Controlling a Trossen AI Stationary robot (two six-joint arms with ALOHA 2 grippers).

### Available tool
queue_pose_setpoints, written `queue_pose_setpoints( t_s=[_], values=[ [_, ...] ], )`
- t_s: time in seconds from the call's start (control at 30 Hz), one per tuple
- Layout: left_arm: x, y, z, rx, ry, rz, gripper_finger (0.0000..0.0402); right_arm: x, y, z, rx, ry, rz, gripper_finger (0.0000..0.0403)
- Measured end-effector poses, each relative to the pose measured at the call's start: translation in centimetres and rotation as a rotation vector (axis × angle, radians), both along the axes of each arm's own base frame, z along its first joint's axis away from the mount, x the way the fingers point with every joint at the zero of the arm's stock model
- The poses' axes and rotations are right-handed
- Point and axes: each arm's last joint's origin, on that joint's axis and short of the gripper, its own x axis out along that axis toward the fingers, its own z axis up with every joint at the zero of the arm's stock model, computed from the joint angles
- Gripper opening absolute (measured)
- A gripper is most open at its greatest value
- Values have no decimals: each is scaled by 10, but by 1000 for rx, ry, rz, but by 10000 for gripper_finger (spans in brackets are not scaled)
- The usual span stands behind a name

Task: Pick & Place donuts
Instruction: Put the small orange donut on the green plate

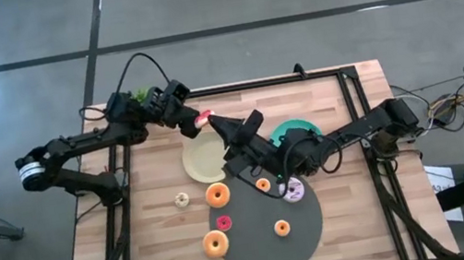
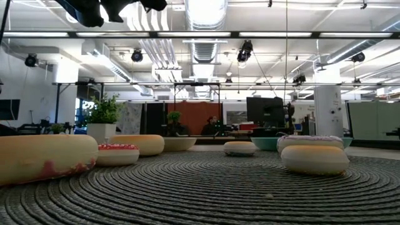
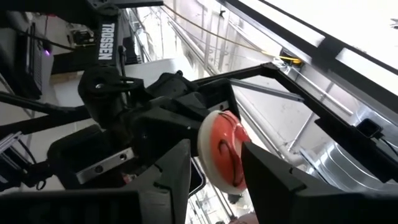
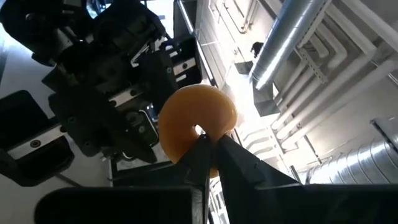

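A small donut with red-pink icing [image 1: 204, 117] is up in the air over the far rim of the cream plate [image 1: 200, 161], between my two grippers. My left gripper [image 1: 197, 121] comes from the table's left and is shut on it. In the left wrist view its red icing [image 3: 225, 154] faces my left wrist. My right gripper [image 1: 216, 123] reaches in from the right with shut fingers. In its wrist view the shut tips [image 4: 210, 143] stand at the donut's tan underside [image 4: 186, 121], just below the hole. My left gripper [image 3: 217, 158] has the donut pinched between its two fingers, one on each side of the ring [image 3: 205, 146], coming nearly level from the table's left. The donut is lifted clear of the table. My right gripper's tips are at the tan underside, and I cannot tell whether they touch.
Several more donuts lie below. A cream mini [image 1: 182, 198], an orange one [image 1: 217, 194], a pink mini [image 1: 224, 223] and another orange [image 1: 215, 243] are left of or at the grey mat's [image 1: 261, 256] edge. Two orange minis and a lilac-white one [image 1: 294, 191] lie on it. A teal plate [image 1: 304, 124] sits under my right arm.
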Motion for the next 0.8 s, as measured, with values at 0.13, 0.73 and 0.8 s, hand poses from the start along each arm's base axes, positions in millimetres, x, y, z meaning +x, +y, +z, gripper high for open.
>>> queue_pose_setpoints(
  t_s=[0.13,0.73,0.8],
  values=[
    [0,-4,2,-1,-19,-12,117,1,-2,0,-2,0,-3,18],
    [2,-5,1,10,-34,6,112,2,-7,-4,24,-20,15,18],
    [2,-5,1,18,-38,11,98,2,-7,-4,25,-19,12,21]
  ],
)
